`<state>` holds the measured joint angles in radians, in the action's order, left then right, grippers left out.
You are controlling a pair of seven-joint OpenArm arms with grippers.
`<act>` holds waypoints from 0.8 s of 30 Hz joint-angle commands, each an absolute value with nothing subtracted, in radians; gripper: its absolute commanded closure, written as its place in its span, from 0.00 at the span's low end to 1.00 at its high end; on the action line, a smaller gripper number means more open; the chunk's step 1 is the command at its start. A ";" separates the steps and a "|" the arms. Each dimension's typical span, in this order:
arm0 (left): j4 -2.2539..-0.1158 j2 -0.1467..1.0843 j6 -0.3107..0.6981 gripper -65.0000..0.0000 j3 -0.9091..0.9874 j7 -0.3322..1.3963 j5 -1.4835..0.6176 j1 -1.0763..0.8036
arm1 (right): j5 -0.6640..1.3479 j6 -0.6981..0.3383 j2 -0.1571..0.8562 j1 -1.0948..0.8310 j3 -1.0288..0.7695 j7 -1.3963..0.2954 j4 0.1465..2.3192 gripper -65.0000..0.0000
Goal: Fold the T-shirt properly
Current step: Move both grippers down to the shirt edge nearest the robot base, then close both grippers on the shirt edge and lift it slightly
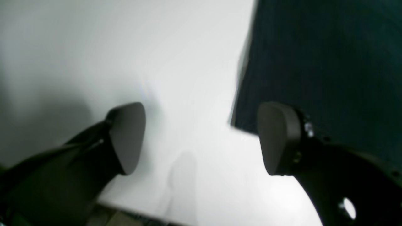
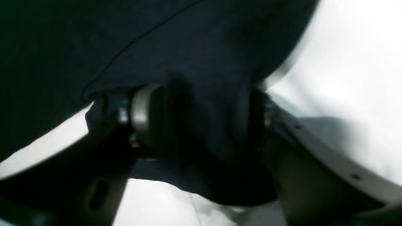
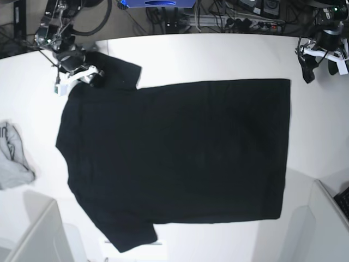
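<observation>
The black T-shirt [image 3: 174, 158] lies spread flat on the white table [image 3: 218, 54], plain side up, with its sleeves at the left and its hem at the right. My right gripper [image 3: 90, 76] is at the far left sleeve. In the right wrist view it [image 2: 201, 125] is closing on a bunched fold of the T-shirt [image 2: 204, 62]. My left gripper [image 3: 320, 66] hovers off the shirt's far right hem corner. In the left wrist view it [image 1: 202, 138] is open and empty over bare table, with the T-shirt's edge [image 1: 314, 62] beside its right finger.
A small light-grey cloth [image 3: 11, 158] lies at the table's left edge. White box-like edges stand at the front left [image 3: 32, 234] and front right [image 3: 322, 218]. Cables and gear [image 3: 245, 16] line the back.
</observation>
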<state>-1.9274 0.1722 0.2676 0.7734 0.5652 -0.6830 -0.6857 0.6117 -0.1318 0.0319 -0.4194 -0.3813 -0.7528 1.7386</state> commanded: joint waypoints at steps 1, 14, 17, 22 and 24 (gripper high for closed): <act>-1.939 0.177 0.271 0.17 0.773 0.549 -0.691 -0.688 | 0.611 -0.130 0.035 -0.426 -0.384 -0.768 1.744 0.58; -1.693 0.157 0.271 0.17 0.650 0.549 -0.696 -0.555 | 0.611 -0.128 0.039 -0.427 -0.387 -0.777 1.744 1.00; -1.649 0.151 0.271 0.17 0.648 0.552 -0.696 -0.518 | 0.611 -0.128 0.039 -0.427 -0.387 -0.777 1.744 1.00; -1.616 0.150 0.271 0.17 0.607 0.610 -0.694 -0.456 | 0.611 -0.128 0.039 -0.438 -0.387 -0.777 1.745 1.00; -1.598 0.142 0.271 0.17 0.585 0.610 -0.691 -0.430 | 0.611 -0.128 0.039 -0.440 -0.387 -0.777 1.745 1.00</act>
